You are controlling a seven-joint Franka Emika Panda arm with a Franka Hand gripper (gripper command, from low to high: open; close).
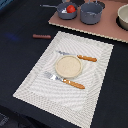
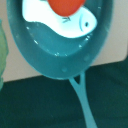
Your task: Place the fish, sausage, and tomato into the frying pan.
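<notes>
Tomato [image 2: 66,6] and fish [image 2: 60,21] lie in the frying pan [image 2: 55,62], directly beneath the wrist camera. Sausage [image 1: 41,36] remains on the dark table, well away from the pan. Gripper not visible; its opening cannot be told. Two of three items done.

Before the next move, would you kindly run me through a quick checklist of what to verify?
1. Tomato in the frying pan: ok, it sits against the fish.
2. Fish in the pan: ok, lying flat on the pan floor.
3. Sausage in the pan: not ok, it lies on the dark table, to the exterior view's left of the placemat.
4. Nothing lying on the sausage: ok.
5. Gripper state: cannot tell, it shows in neither view.
6. Room left in the pan: ok, bare floor near the handle.
</notes>
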